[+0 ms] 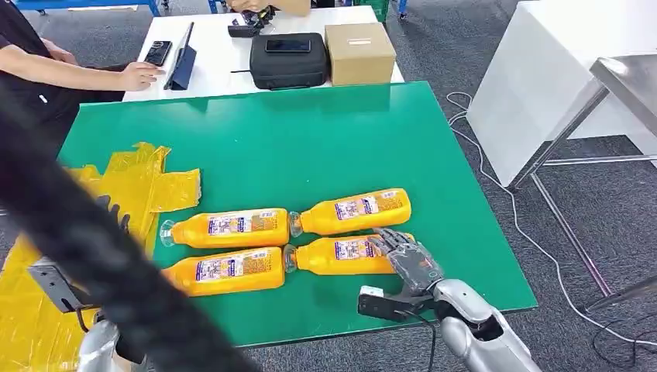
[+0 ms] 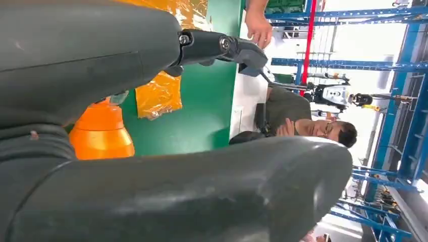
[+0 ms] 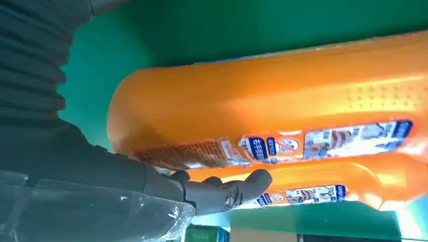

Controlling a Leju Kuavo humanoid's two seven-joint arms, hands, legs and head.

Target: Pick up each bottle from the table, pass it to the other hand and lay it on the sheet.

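Four orange bottles lie on their sides in two rows on the green table [image 1: 325, 139], beside the crumpled yellow sheet [image 1: 147, 186] at its left end. Right hand [image 1: 409, 260] rests over the base end of the near-right bottle [image 1: 341, 256], fingers [image 3: 227, 191] extended over it, not lifted. Left hand [image 2: 151, 166] is near a bottle neck [image 2: 101, 131]; it is open.

Black case [image 1: 289, 60] w/ phone [image 1: 287, 46] on top, cardboard box [image 1: 359, 52] beside.
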